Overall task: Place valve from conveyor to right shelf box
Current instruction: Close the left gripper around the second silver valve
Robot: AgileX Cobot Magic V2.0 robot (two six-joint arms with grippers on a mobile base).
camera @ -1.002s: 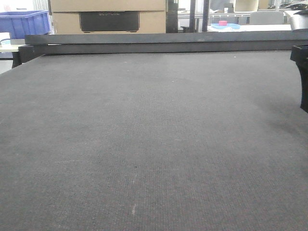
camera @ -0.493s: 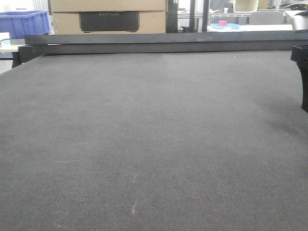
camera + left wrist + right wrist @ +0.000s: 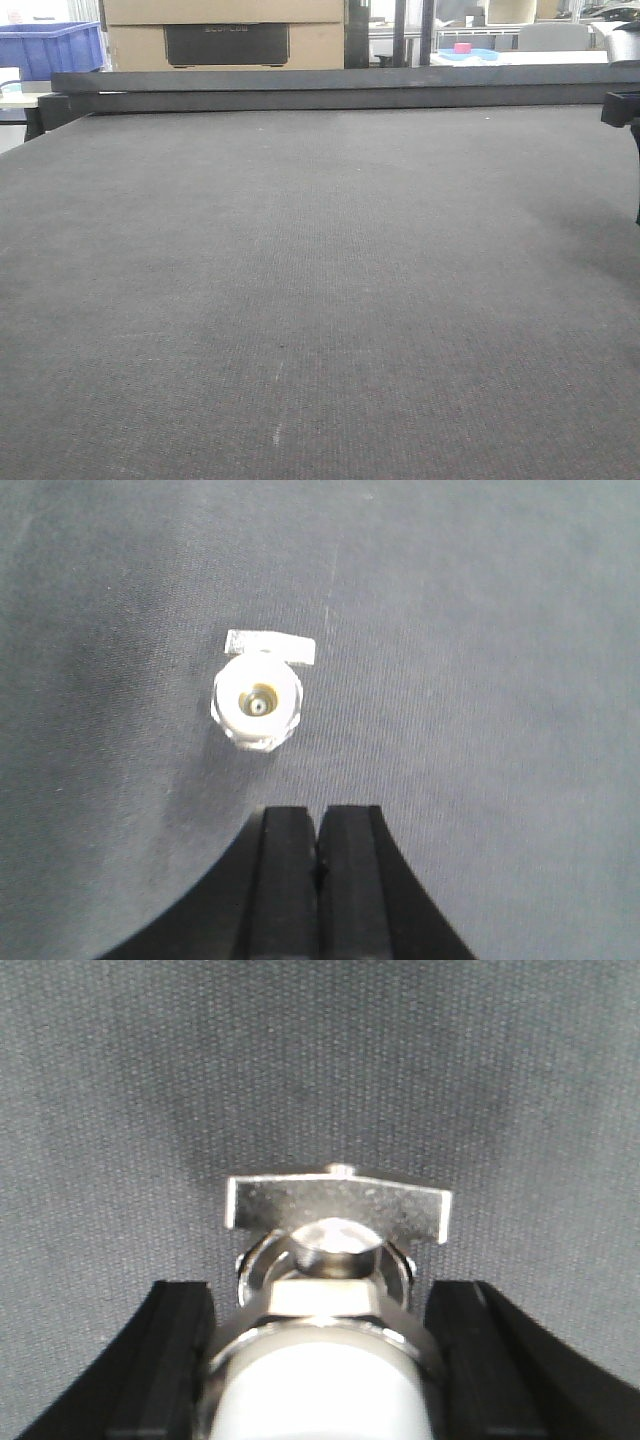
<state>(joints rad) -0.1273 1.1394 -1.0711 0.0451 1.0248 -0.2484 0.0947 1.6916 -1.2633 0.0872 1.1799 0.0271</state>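
Right gripper (image 3: 325, 1300), jaws clamped on the valve (image 3: 336, 1210), having stayed nearly in place over the conveyor (image 3: 300, 280), shelf-bound I'd guess; left gripper's (image 3: 318, 830) were clenched empty.

This looks like a factory workshop: the right tool (image 3: 325, 1360) grips a metal valve (image 3: 335, 1215) above a wide dark woven conveyor (image 3: 300, 300) edged by a black rail (image 3: 330, 80), and far ahead of the tool stand a blue plastic crate (image 3: 55, 48), cardboard boxes (image 3: 225, 30) and dark metal posts (image 3: 400, 30).
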